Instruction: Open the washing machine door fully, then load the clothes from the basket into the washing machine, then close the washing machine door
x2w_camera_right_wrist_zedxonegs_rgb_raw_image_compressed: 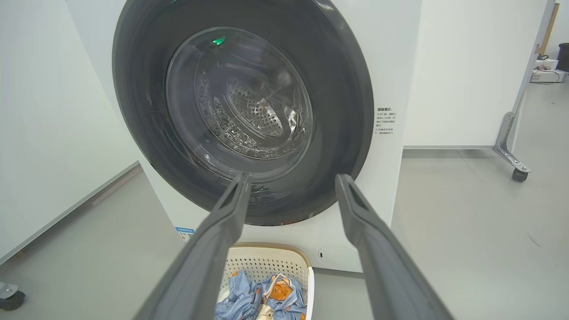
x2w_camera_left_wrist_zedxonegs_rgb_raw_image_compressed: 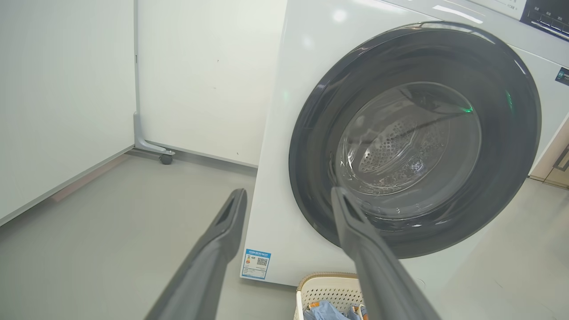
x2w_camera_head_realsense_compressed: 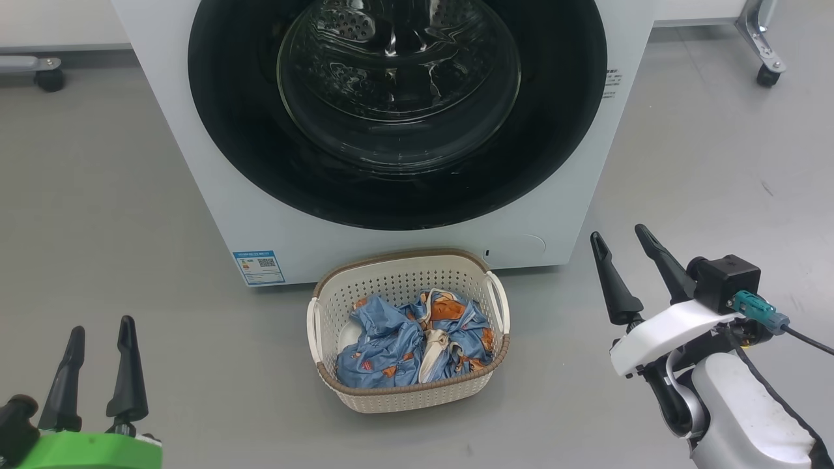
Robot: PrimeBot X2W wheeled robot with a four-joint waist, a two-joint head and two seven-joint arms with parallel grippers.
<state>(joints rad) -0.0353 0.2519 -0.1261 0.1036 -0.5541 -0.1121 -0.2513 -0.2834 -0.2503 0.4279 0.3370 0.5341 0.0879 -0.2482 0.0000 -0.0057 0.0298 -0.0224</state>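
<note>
Washing machine door (x2w_camera_head_realsense_compressed: 397,111) closed; left claw (x2w_camera_head_realsense_compressed: 102,324) and right claw (x2w_camera_head_realsense_compressed: 618,232) wide and empty

Setting: a laboratory or test bay. Indicators: bare grey floor (x2w_camera_head_realsense_compressed: 85,215), plain white partition panels (x2w_camera_right_wrist_zedxonegs_rgb_raw_image_compressed: 462,71) on metal castor feet (x2w_camera_right_wrist_zedxonegs_rgb_raw_image_compressed: 515,164) at far left and right, and a free-standing washing machine (x2w_camera_head_realsense_compressed: 365,238) between them.

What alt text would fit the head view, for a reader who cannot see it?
A white washing machine with its round black door closed stands on a grey floor, with a cream basket of blue clothes in front. The left gripper and the right gripper, low in the picture, are open and empty.
</note>
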